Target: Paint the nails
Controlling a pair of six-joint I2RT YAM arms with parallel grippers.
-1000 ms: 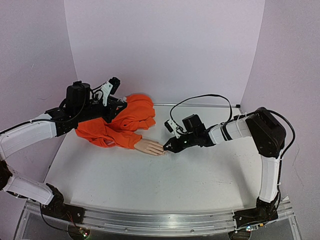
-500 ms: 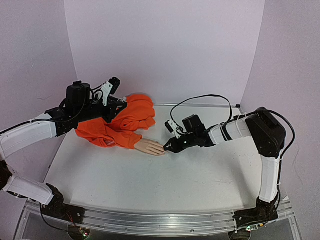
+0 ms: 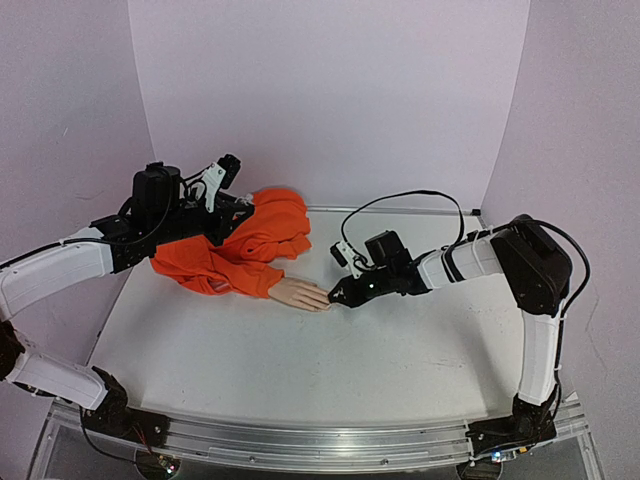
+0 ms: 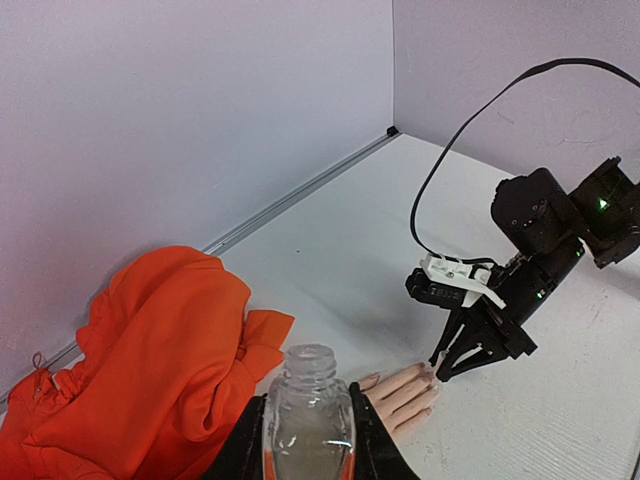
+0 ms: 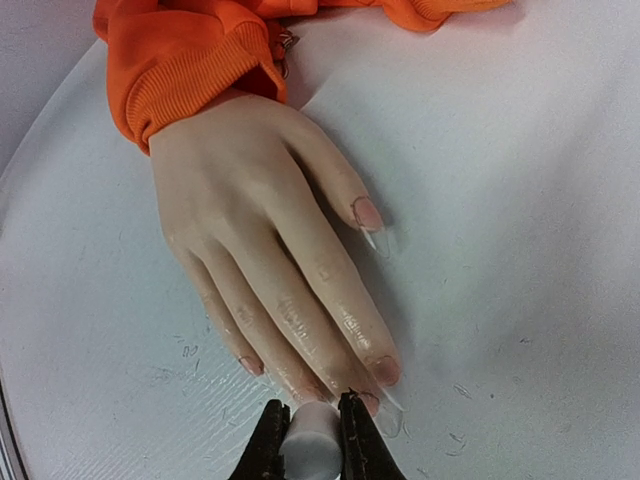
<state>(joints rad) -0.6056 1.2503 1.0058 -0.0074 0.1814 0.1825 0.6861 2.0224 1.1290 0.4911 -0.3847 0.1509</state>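
The pale mannequin hand (image 5: pixel 270 250) lies palm down on the table, sticking out of an orange sleeve (image 5: pixel 190 70). Its nails (image 5: pixel 386 371) are pinkish and glossy; the thumb nail (image 5: pixel 368 213) shows too. My right gripper (image 5: pixel 312 412) is shut on a white brush cap (image 5: pixel 308 450), right at the tips of the middle fingers. In the top view that gripper (image 3: pixel 335 297) touches the hand's (image 3: pixel 300 294) fingertips. My left gripper (image 4: pixel 308 432) is shut on a clear open bottle (image 4: pixel 308 395), held upright above the sleeve (image 4: pixel 150 380).
The orange garment (image 3: pixel 250 240) is heaped at the back left of the white table (image 3: pixel 330 370), under my left arm (image 3: pixel 160 215). Lilac walls close the back and sides. A black cable (image 3: pixel 410 200) loops over my right arm.
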